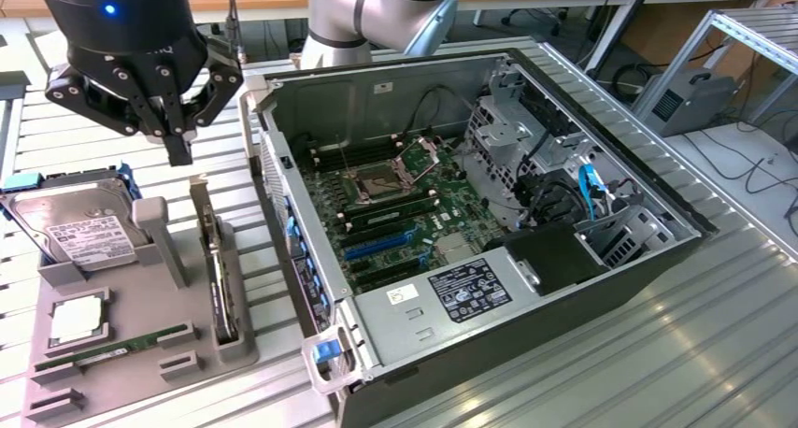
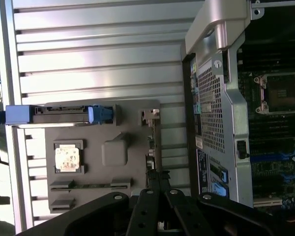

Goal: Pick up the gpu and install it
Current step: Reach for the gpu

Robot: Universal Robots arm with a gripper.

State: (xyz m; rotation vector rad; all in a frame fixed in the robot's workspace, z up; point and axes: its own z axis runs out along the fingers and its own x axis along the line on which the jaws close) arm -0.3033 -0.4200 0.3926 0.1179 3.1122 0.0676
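Observation:
The gpu (image 1: 220,277) is a slim dark card with a silvery end bracket. It stands on edge in a slot of the grey holder tray (image 1: 125,353), beside the open computer case (image 1: 499,213). In the wrist view the gpu (image 2: 151,143) appears edge-on, just beyond my fingertips. My gripper (image 1: 181,148) hangs above the tray's far end, a little above and to the exterior view's left of the card's bracket. Its jaws are shut with nothing between them, and it touches nothing. The gripper (image 2: 157,181) points down at the tray.
On the same tray sit a silver labelled hard drive (image 1: 78,230), a CPU (image 1: 78,318) and a thin green RAM stick (image 1: 110,349). The case's motherboard (image 1: 399,213) lies exposed, with blue slots (image 1: 380,246) near the tray side. Ribbed metal tabletop (image 1: 648,353) surrounds everything.

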